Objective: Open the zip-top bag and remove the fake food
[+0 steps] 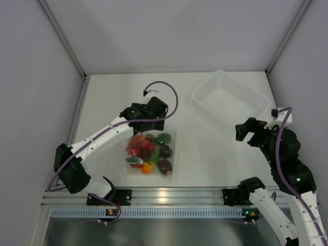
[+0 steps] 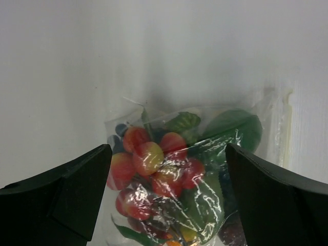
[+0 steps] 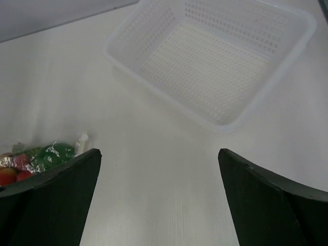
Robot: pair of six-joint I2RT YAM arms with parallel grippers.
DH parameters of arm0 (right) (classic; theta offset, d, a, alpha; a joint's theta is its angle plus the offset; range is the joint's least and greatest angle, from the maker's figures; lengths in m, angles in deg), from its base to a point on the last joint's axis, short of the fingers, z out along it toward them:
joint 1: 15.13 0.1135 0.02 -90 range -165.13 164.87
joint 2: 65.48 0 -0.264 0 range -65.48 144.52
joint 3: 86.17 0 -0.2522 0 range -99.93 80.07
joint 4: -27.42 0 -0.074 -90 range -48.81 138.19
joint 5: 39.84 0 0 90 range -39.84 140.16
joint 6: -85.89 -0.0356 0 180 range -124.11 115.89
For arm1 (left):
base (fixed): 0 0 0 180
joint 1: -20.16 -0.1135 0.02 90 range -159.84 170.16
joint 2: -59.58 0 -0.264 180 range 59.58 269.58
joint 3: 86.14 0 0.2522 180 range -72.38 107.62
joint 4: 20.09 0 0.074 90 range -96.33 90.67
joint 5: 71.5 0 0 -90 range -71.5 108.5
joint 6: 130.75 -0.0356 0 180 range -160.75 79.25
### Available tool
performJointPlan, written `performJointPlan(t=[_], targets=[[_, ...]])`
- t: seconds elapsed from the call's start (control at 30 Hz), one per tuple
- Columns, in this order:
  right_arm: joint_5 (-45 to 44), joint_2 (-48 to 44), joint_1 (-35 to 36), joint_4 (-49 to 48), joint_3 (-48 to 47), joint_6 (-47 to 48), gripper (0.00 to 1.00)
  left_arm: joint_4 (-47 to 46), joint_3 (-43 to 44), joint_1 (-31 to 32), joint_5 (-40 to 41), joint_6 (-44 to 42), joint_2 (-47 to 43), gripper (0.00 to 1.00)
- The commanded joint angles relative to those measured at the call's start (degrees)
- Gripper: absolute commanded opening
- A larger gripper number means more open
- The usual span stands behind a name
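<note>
The clear zip-top bag lies flat on the white table, near the front centre. Inside it is the fake food: red clustered pieces, green leaves, dark maroon rounds and one orange piece. My left gripper hangs open just over the bag's far edge and holds nothing. In the left wrist view the bag and the red fruits fill the gap between the open fingers of the left gripper. My right gripper stands open and empty well to the right. In its own view the right gripper frames bare table, with the bag at far left.
A white perforated plastic basket sits at the back right, also seen ahead of the right gripper as the basket. Grey walls close in the table on three sides. A metal rail carrying the arm bases runs along the front edge.
</note>
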Motion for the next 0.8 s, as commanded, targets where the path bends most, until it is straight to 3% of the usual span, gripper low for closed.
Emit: performJointPlan(t=[0.0, 0.4, 0.77], targets=[[0.68, 0.37, -0.17, -3.62, -1.63, -0.49, 1.00, -0.08, 3.75, 6.60, 8.79, 4.40, 6.80, 0.99], [0.85, 0.55, -0.17, -5.11, -1.11, 0.65, 1.00, 5.53, 16.77, 23.23, 18.56, 7.66, 31.34, 0.93], [4.10, 0.63, -0.08, -5.90, -0.84, 2.14, 0.99, 6.60, 13.70, 26.75, 17.77, 11.70, 37.15, 0.67]])
